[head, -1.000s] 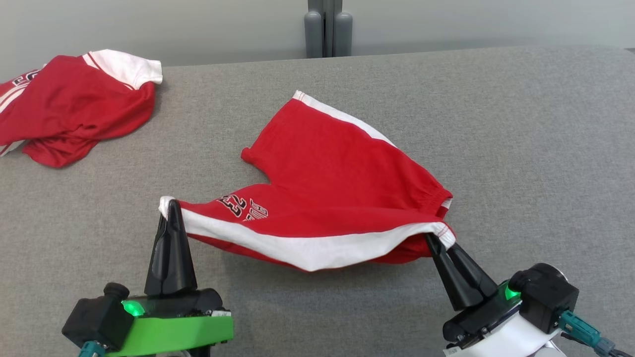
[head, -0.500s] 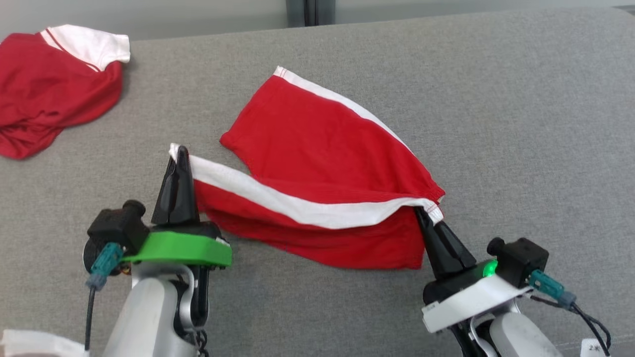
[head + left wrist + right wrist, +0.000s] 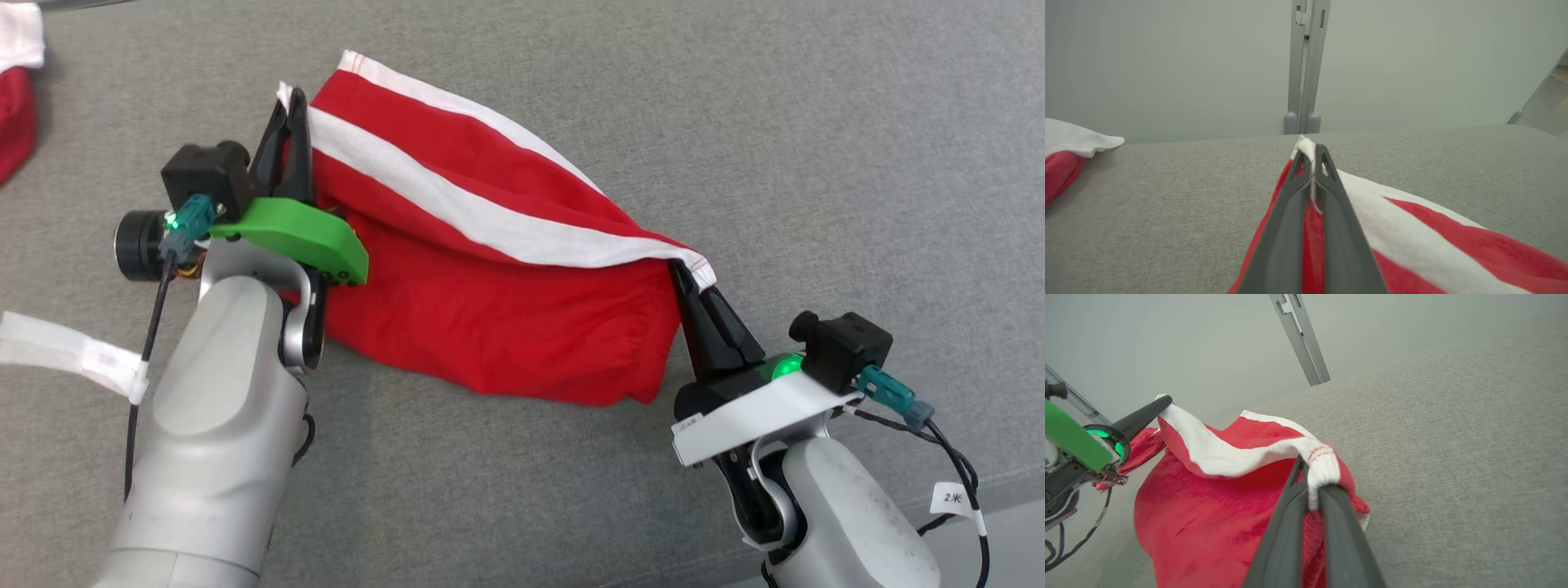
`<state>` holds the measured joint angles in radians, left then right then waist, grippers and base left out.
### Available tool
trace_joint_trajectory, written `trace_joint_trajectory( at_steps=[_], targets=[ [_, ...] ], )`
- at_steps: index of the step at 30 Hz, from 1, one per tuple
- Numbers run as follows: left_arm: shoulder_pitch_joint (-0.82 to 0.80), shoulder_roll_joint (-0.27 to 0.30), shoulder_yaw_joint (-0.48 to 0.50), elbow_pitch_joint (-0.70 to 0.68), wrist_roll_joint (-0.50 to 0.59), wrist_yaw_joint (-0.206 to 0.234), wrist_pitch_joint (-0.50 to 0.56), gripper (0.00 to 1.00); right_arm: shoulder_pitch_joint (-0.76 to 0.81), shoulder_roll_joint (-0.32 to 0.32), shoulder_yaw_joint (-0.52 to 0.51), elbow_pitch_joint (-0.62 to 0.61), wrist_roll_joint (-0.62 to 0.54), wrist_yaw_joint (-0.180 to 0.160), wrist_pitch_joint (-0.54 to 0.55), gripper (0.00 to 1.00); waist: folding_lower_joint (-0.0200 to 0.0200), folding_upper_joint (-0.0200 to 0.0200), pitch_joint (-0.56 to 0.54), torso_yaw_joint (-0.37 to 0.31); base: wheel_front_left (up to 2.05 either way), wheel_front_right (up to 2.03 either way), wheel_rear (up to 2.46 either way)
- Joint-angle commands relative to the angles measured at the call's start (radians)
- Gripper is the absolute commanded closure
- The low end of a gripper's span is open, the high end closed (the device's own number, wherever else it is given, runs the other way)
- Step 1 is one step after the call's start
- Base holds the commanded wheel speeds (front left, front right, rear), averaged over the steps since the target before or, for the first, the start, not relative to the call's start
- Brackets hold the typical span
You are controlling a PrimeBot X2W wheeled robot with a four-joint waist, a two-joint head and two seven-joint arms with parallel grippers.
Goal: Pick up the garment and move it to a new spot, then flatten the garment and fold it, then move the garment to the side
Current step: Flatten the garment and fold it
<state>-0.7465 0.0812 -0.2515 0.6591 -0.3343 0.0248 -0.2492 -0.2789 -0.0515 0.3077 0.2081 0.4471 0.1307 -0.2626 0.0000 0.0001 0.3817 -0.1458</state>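
The garment (image 3: 490, 310) is a pair of red shorts with white side stripes, folded over on itself on the grey surface. My left gripper (image 3: 290, 106) is shut on its white hem corner at the far left, seen up close in the left wrist view (image 3: 1310, 157). My right gripper (image 3: 682, 273) is shut on the white waistband corner at the right, which wraps over a finger in the right wrist view (image 3: 1310, 473). Between the two grippers the top layer hangs slightly lifted, its white stripe (image 3: 457, 208) running along it.
A second red and white garment (image 3: 16, 98) lies at the far left edge, seen too in the left wrist view (image 3: 1065, 159). The grey fabric surface (image 3: 857, 163) stretches wide to the right. A grey post (image 3: 1304, 81) stands behind the far edge.
Both grippers have carried the near edge of the garment away from me and over the far half, folding it. The head camera has tilted down, so the scene sits higher.
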Motion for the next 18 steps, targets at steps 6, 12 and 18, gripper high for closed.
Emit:
trace_joint_trajectory(
  at_steps=[6,12,18],
  targets=[
    [-0.149,0.021,-0.017,0.148,0.044,0.0,-0.012,1.0,-0.065,0.001,0.039,-0.007,0.052,0.0,-0.003,1.0,0.0,-0.0001,0.092,-0.093,0.0,0.0,0.0],
    [-0.244,0.03,-0.017,0.265,0.058,0.008,-0.015,1.0,-0.104,0.001,0.06,0.001,0.067,0.0,-0.003,1.0,0.0,-0.0001,0.117,-0.114,0.0,0.0,0.0],
    [-0.31,0.036,-0.012,0.335,0.064,0.015,-0.016,1.0,-0.118,0.001,0.066,0.0,0.081,0.0,-0.003,1.0,0.0,-0.0001,0.131,-0.125,0.0,0.0,0.0]
  ],
)
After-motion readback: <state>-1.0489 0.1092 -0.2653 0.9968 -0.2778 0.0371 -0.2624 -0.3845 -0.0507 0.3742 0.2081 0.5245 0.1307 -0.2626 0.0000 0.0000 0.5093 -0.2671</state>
